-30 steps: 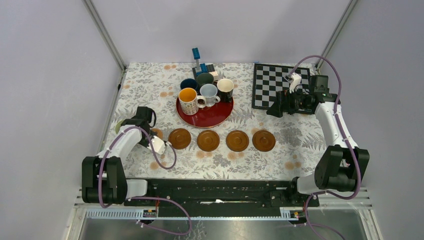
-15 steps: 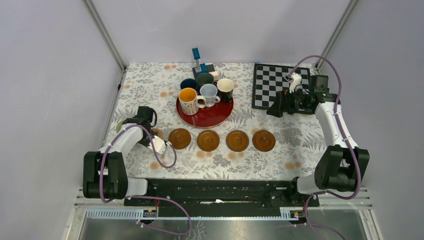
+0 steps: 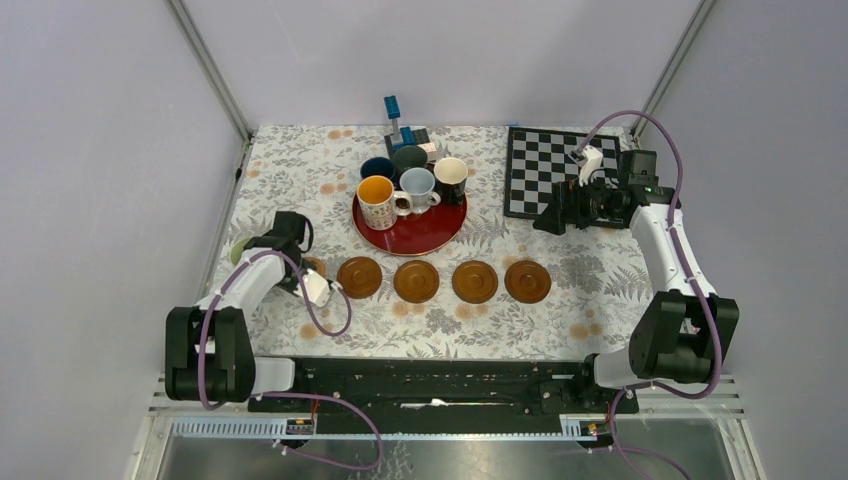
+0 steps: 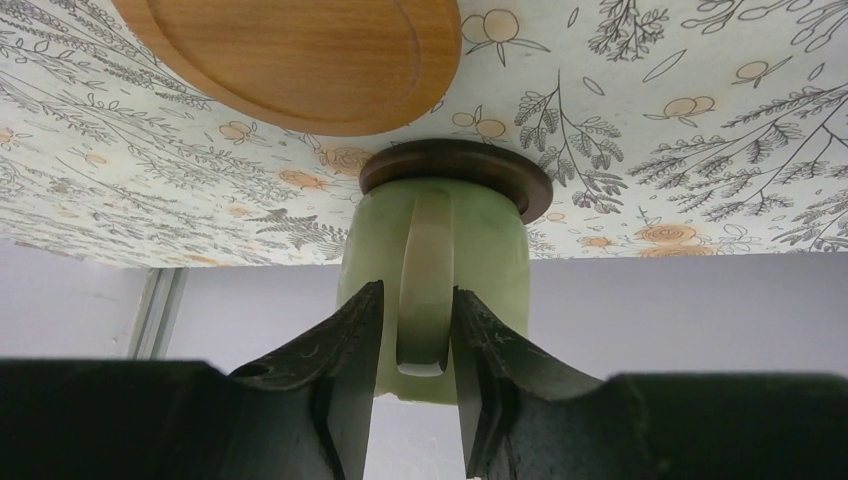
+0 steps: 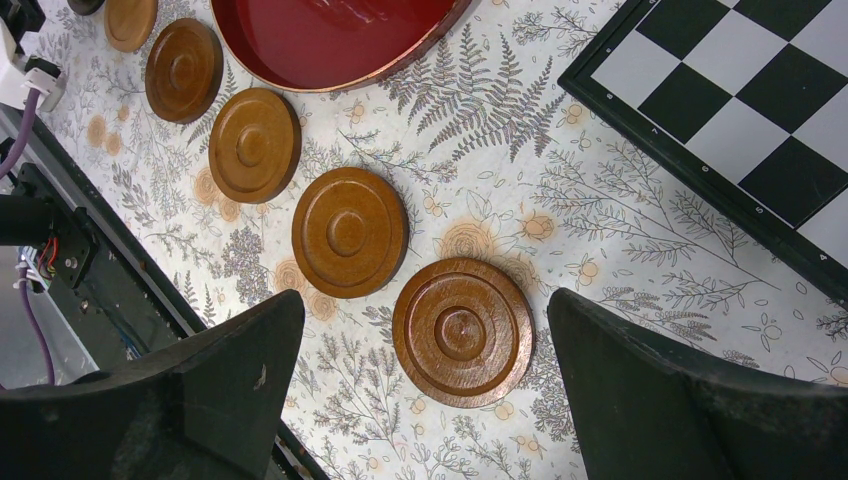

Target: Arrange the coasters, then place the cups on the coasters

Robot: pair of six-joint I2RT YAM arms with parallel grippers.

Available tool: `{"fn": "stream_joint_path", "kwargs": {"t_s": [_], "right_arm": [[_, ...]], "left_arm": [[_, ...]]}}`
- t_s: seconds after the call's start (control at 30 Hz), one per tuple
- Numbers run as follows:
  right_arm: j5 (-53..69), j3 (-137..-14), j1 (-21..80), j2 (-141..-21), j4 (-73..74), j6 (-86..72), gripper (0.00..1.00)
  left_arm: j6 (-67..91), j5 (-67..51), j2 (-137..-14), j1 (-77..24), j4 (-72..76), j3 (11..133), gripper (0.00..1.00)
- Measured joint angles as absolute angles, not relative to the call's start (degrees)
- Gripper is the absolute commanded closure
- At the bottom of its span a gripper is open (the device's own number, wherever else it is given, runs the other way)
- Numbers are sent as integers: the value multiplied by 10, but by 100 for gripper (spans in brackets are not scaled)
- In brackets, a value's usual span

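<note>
The handle of the pale green cup (image 4: pixel 500 265) is straddled narrowly, grip unclear, by the left end effector (image 4: pixel 418 297); the right end effector (image 5: pixel 425 305) is spread wide beside the chessboard (image 5: pixel 760 110).

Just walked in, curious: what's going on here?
The left gripper straddles the handle of a pale green ceramic mug standing on a dark brown wooden coaster, jaws slightly apart. The right gripper hovers wide open near the chessboard. Five other mugs wait on the round red tray; five more coasters lie bare.
</note>
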State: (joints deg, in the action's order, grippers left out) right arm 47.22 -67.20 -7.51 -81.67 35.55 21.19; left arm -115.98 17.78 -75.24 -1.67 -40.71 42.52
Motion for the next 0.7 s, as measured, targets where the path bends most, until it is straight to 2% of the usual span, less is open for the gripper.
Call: {"fn": "stream_joint_path", "kwargs": {"t_s": [0.7], "right_arm": [[472,-672,-75,-817,355,212,2]], "left_arm": [[-1161,181,-731,-24,-440,425,80]]}}
